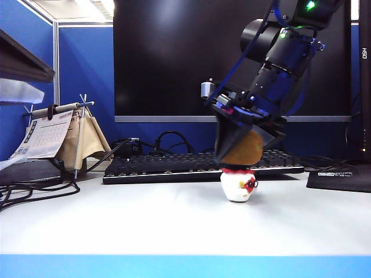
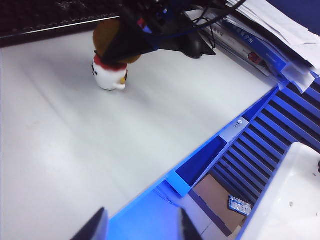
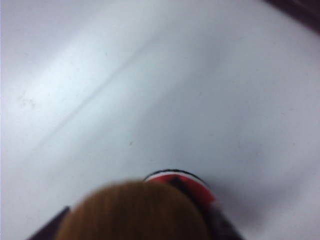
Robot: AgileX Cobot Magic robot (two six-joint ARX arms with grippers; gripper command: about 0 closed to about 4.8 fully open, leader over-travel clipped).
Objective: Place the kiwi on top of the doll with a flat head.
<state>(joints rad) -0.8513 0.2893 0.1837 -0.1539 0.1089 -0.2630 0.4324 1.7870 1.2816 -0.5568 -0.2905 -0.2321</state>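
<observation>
The exterior view shows the right end effector (image 1: 246, 142) grasping the kiwi (image 1: 242, 152) atop the doll (image 1: 239, 184).

A white table (image 1: 116, 220) with a blue front edge carries a black keyboard (image 1: 174, 165) before a dark monitor (image 1: 174, 58), with blue partition walls (image 1: 84, 63) behind.

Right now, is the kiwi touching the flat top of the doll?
Touching. In the exterior view the kiwi, between the right gripper jaws, sits on the doll with no gap visible; the left wrist view agrees.
</observation>
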